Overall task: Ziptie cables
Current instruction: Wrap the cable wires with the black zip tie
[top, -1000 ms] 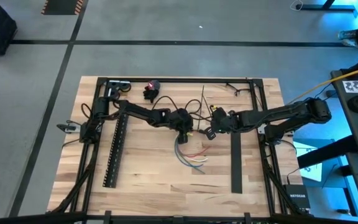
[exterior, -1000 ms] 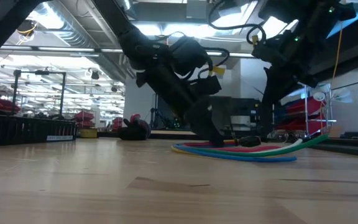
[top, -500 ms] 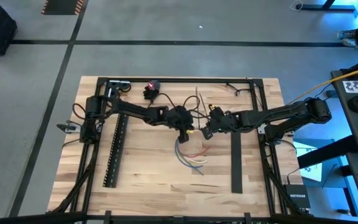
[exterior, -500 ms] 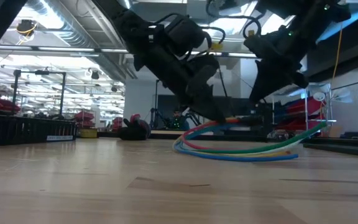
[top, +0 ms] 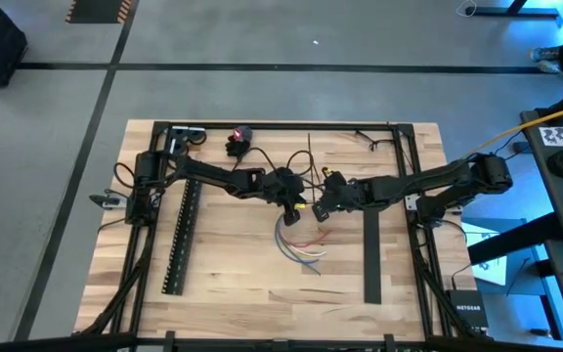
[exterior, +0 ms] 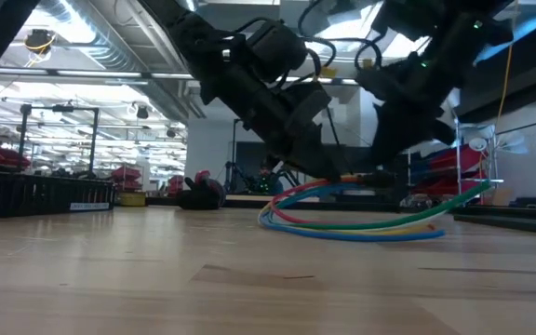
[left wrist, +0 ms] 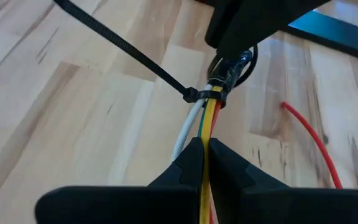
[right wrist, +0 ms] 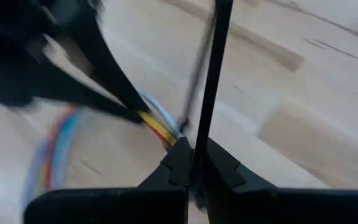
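Left wrist cam: cables at mid-table, zip tie already looped round them near black end. My left gripper clamped on cables just behind loop; right gripper pinched on tie tail. Judging: cinching and trimming left.

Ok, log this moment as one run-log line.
left gripper: shut on cables | right gripper: shut on zip tie | zip tie looped around cables | bundle raised off table
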`<state>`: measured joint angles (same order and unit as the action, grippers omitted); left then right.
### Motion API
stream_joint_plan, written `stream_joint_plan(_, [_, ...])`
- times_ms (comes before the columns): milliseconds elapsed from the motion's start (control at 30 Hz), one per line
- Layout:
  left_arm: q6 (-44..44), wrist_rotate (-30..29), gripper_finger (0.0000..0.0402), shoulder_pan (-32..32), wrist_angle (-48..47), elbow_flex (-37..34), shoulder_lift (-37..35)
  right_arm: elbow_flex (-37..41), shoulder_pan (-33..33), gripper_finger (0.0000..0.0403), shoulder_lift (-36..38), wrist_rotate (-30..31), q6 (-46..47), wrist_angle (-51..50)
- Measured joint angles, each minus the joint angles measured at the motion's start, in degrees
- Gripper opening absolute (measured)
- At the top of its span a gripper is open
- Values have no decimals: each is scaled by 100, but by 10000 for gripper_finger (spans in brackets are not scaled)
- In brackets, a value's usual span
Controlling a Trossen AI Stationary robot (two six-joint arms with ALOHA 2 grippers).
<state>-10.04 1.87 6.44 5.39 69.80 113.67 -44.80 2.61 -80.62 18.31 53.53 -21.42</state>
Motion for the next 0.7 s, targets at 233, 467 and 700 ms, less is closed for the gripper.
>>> stream_joint_plan(233, [-184, 0, 10, -93, 164, 2, -2, 0, 0, 17, -50, 124, 439, 586])
stream_joint_plan(467, [-112, 69, 11, -162, 152, 2, -2, 0, 7, 17, -274, 23, 487, 975])
stream_joint_plan(700, [665, 385, 11, -174, 251, 4, -18, -7, 6, 17, -365, -387, -507, 1070])
